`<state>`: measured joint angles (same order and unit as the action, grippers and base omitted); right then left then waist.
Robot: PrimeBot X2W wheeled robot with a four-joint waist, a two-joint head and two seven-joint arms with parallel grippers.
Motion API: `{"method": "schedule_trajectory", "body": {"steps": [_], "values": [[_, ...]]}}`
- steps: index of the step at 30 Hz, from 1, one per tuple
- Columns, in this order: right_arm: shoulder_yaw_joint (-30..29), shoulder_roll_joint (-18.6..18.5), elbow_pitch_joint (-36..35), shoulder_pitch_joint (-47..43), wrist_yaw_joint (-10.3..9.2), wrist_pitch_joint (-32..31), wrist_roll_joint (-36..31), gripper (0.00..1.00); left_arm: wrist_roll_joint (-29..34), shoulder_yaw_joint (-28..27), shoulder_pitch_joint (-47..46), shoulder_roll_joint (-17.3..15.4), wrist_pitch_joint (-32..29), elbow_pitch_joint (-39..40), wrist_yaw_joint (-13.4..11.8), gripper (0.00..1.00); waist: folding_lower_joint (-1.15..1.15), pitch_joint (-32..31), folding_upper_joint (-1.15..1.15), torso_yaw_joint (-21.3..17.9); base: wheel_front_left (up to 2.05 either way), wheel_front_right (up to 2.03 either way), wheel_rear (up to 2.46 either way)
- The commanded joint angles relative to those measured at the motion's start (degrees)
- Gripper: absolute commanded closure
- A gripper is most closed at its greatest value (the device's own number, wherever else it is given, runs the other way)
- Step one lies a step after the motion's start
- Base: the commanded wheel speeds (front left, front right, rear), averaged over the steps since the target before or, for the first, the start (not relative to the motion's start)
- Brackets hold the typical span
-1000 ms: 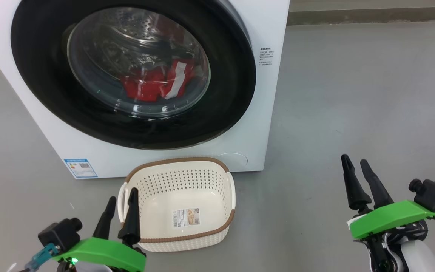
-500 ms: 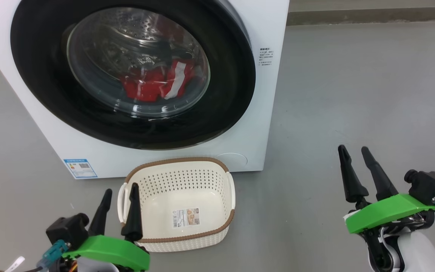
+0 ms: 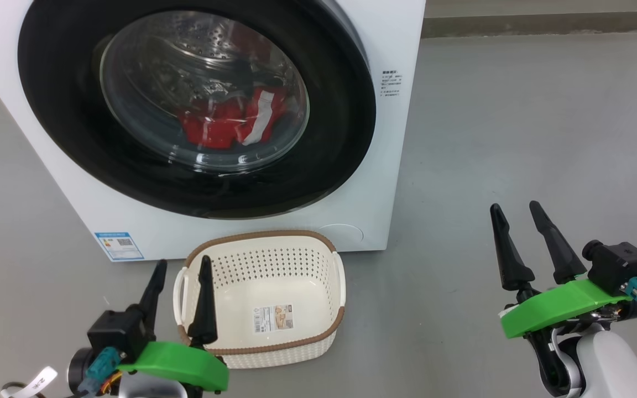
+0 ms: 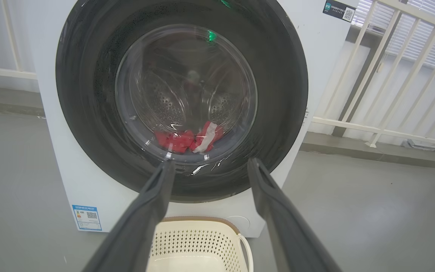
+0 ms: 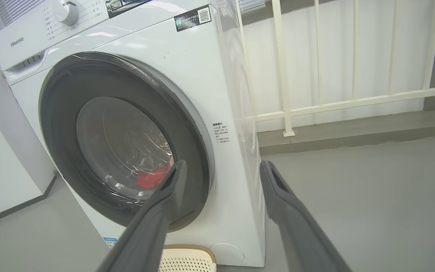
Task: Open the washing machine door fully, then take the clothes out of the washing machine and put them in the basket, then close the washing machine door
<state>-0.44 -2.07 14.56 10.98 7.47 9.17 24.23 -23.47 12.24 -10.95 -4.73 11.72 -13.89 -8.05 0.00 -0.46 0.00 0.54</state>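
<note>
Behind rigid washing machine door (image 3: pixel 75 138): clothes (image 3: pixel 213 130) likely soft, light; pinch any fold; left end effector (image 3: pixel 183 264), right end effector (image 3: pixel 515 207) wide, empty.

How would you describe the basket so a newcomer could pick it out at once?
Find the big white washing machine; on the grey floor just in front of it, below the round black door, sits the basket. It is small, rectangular and cream-white with perforated sides and a brown rim, and empty; the red clothes lie behind the door glass.
</note>
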Motion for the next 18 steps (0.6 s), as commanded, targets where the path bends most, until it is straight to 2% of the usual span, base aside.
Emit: {"method": "schedule_trajectory", "body": {"steps": [1, 14, 18], "values": [[1.6, -0.6, -1.8, 3.5, 0.02, 0.7, -1.9, 0.0, 2.1, -1.3, -3.2, -1.3, 0.9, 1.9, -0.7, 0.0, 0.0, 0.0, 0.0, 0.0, 0.0, 0.0, 0.0], [2.1, -0.8, -2.5, 4.8, 0.02, 2.1, -10.9, 0.0, 10.8, 0.4, -4.4, -2.0, 3.3, 2.5, -3.1, 0.0, 0.0, 0.2, 0.0, 0.0, 0.0, 0.0, 0.0], [2.0, -0.8, -2.5, 4.8, 0.02, 1.9, -10.9, 0.0, 10.9, 0.3, -4.3, -2.1, 3.3, 2.6, -3.3, 0.0, 0.0, 0.3, 0.0, -0.1, 0.0, 0.0, 0.0]]}}
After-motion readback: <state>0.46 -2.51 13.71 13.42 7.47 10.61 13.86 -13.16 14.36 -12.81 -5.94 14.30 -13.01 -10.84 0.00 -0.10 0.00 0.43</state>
